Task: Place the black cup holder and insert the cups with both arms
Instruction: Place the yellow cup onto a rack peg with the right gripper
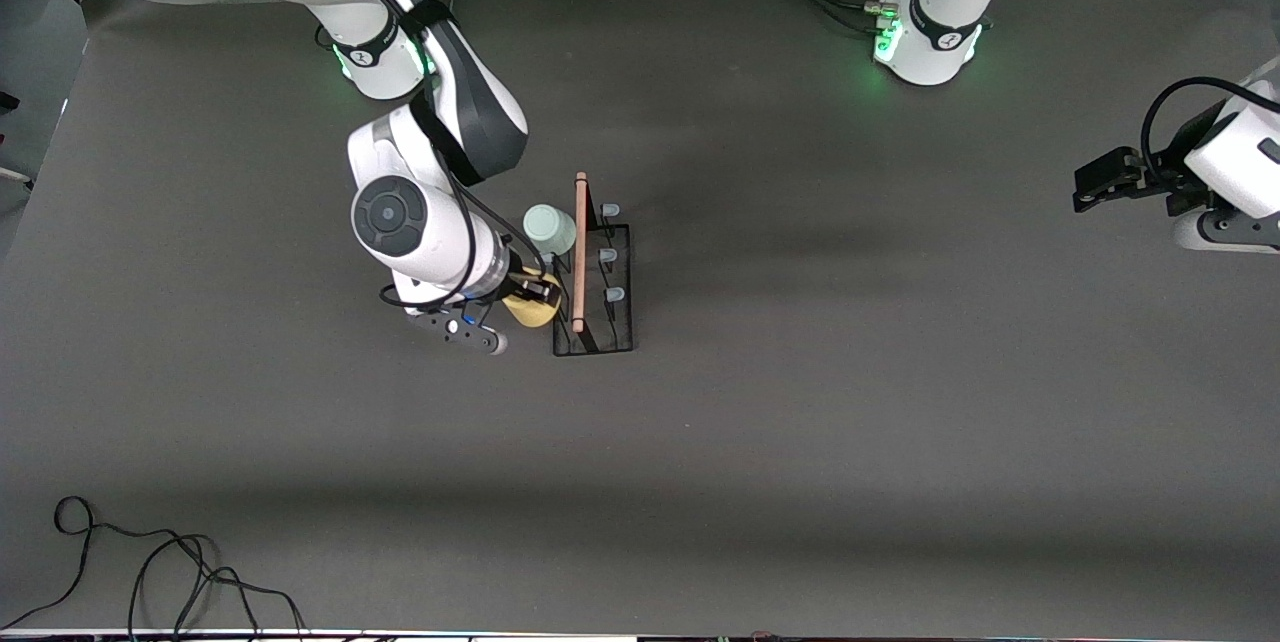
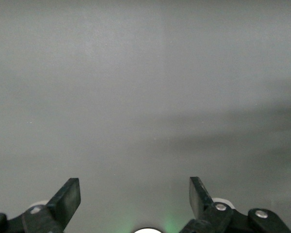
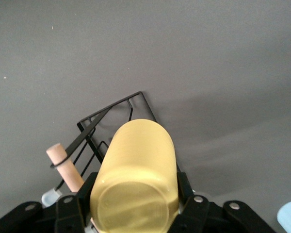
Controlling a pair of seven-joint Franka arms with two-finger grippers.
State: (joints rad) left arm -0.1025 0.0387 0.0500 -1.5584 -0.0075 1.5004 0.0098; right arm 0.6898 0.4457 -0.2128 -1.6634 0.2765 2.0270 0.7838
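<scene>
The black cup holder (image 1: 610, 317) stands mid-table, its wooden handle (image 1: 579, 252) on top and pale-blue peg tips (image 1: 612, 294) along the side toward the left arm's end. A pale green cup (image 1: 549, 228) sits on a peg on the side toward the right arm's end. My right gripper (image 1: 535, 292) is shut on the yellow cup (image 1: 528, 310), hanging close beside the handle. In the right wrist view the yellow cup (image 3: 136, 165) fills the space between the fingers (image 3: 85, 189), its base toward the camera, over the cup holder (image 3: 111, 111). My left gripper (image 1: 1085, 188) waits open at the left arm's end of the table, with nothing between its fingers (image 2: 68, 199).
A pale blue rounded thing (image 3: 290, 218) is cut off at the edge of the right wrist view. Black cables (image 1: 150, 562) lie near the table's front edge toward the right arm's end. The right arm's elbow (image 1: 400, 212) hangs over the table beside the cup holder.
</scene>
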